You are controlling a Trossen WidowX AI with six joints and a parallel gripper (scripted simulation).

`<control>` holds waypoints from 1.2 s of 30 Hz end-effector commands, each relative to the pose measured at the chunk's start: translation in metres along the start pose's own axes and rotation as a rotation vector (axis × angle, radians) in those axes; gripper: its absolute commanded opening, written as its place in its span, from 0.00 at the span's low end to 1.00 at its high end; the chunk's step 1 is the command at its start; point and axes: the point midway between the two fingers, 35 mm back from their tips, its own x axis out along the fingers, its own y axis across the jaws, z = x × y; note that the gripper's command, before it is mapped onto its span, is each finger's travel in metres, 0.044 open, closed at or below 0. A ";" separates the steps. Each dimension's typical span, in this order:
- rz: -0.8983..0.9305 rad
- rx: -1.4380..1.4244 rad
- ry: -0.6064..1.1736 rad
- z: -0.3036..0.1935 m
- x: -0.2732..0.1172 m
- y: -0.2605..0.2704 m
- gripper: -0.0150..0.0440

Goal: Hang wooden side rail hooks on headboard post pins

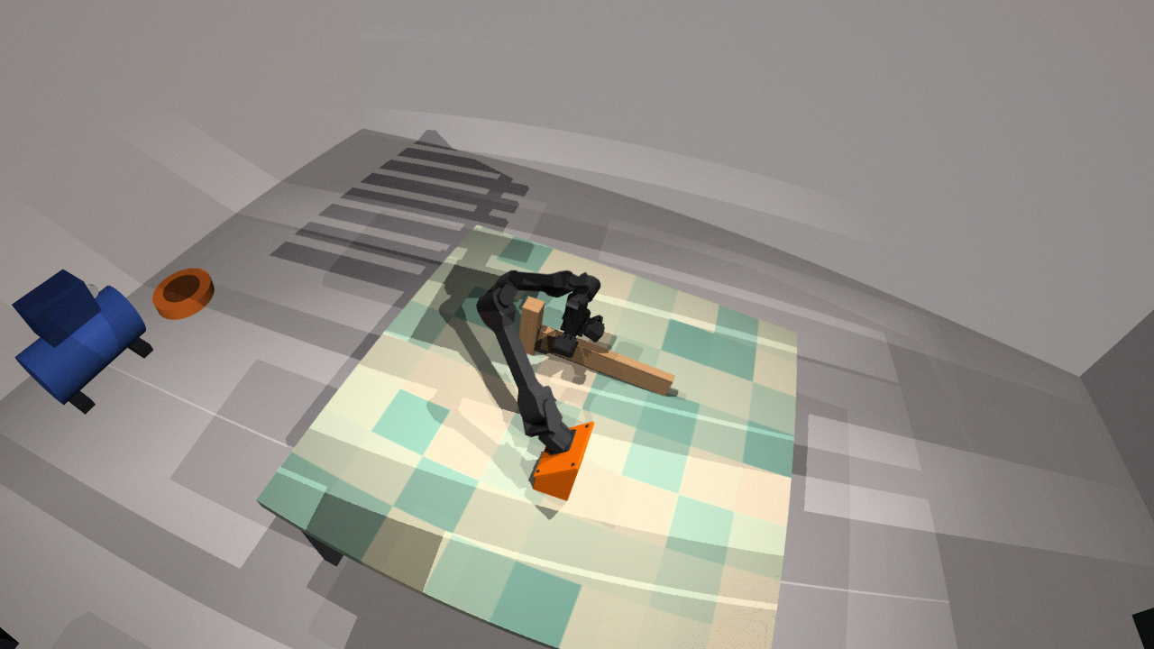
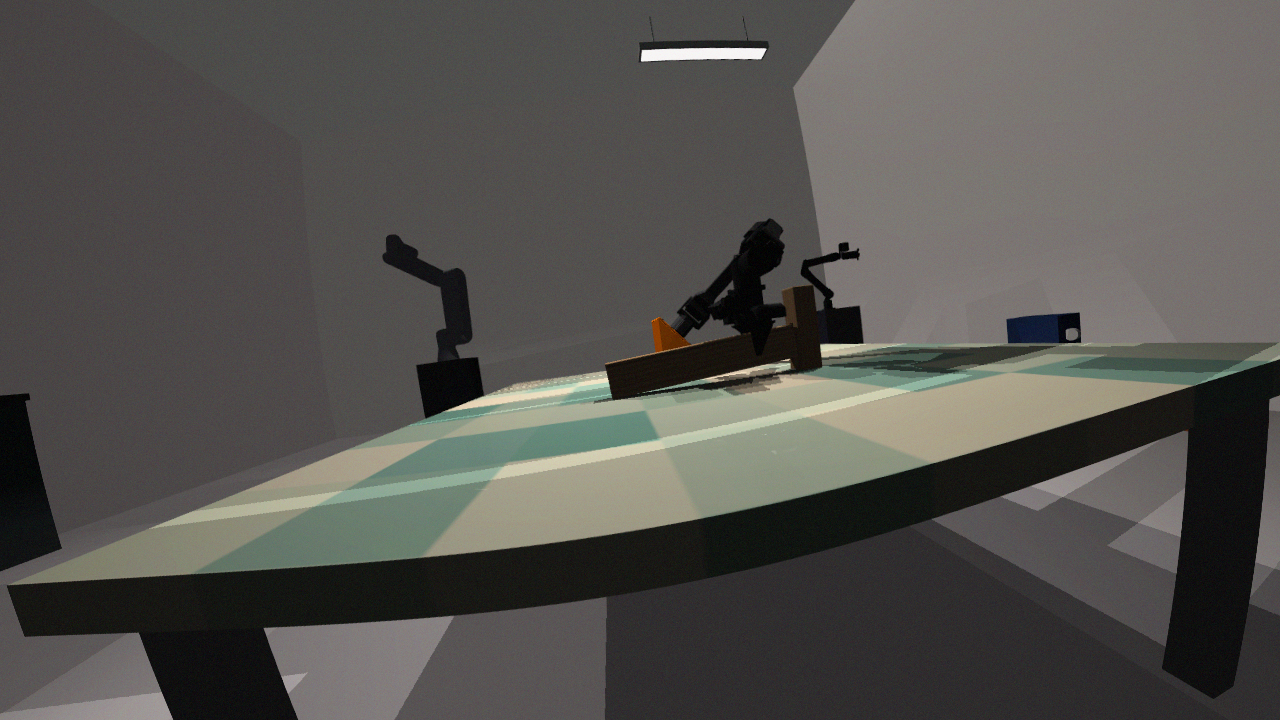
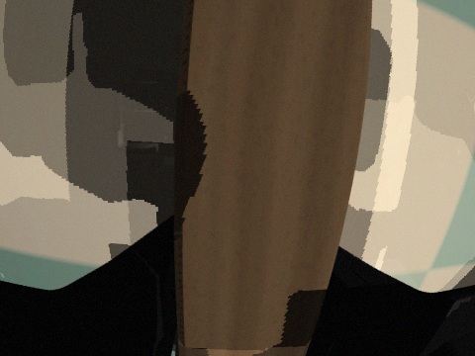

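Gripping the wooden side rail (image 1: pixel 625 368) (image 2: pixel 698 362) (image 3: pixel 272 163), the black gripper (image 1: pixel 564 347) (image 2: pixel 760 344) (image 3: pixel 234 225) has its jaws closed on it near the end by the headboard post. In the top view the rail runs from just beside the post, near the centre of the frame, down toward the right. In the exterior view it slopes: the low far end, left of centre, is at the table surface, and the raised end meets the post in the picture, right of centre. Whether the steel hooks sit on the pins cannot be told.

The headboard post (image 1: pixel 530 325) (image 2: pixel 802 327) stands upright on the checkered green and cream table (image 1: pixel 516 597) (image 2: pixel 572 501). The black arm (image 1: pixel 516 362) (image 2: pixel 716 291) rises from an orange base (image 1: pixel 551 487) (image 2: pixel 663 337) in the lower middle of the top view and bends over above the post. In the wrist view the rail fills the middle of the frame from top to bottom, with a dark finger at the lower left and another at the lower right.
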 end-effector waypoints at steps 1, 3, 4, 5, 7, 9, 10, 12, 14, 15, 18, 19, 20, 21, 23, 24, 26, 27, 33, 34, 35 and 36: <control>0.008 -0.003 0.001 -0.002 -0.002 0.001 0.25; 0.008 -0.003 0.001 -0.002 -0.001 0.001 0.25; 0.008 -0.003 0.001 -0.002 -0.001 0.001 0.25; 0.008 -0.003 0.001 -0.002 -0.001 0.001 0.25; 0.008 -0.003 0.001 -0.002 -0.001 0.001 0.25; 0.008 -0.003 0.001 -0.002 0.000 0.001 0.25; 0.008 -0.003 0.001 -0.002 0.000 0.001 0.25; 0.008 -0.003 0.001 -0.002 0.000 0.001 0.25; 0.008 -0.003 0.001 -0.002 0.001 0.001 0.25; 0.008 -0.003 0.001 -0.002 0.001 0.001 0.25; 0.008 -0.003 0.001 -0.002 0.001 0.001 0.25; 0.008 -0.003 0.001 -0.002 0.001 0.001 0.25; 0.008 -0.003 0.001 -0.002 0.002 0.002 0.25; 0.008 -0.003 0.001 -0.002 0.002 0.002 0.25; 0.008 -0.003 0.001 -0.002 0.002 0.002 0.25; 0.008 -0.003 0.001 -0.002 0.002 0.002 0.25; 0.008 -0.003 0.001 -0.002 0.003 0.002 0.25; 0.008 -0.003 0.001 -0.002 0.003 0.002 0.25; 0.008 -0.003 0.001 -0.002 0.004 0.002 0.25; 0.008 -0.003 0.001 -0.002 0.004 0.002 0.25; 0.008 -0.003 0.001 -0.002 0.004 0.002 0.25; 0.008 -0.003 0.001 -0.002 0.004 0.002 0.25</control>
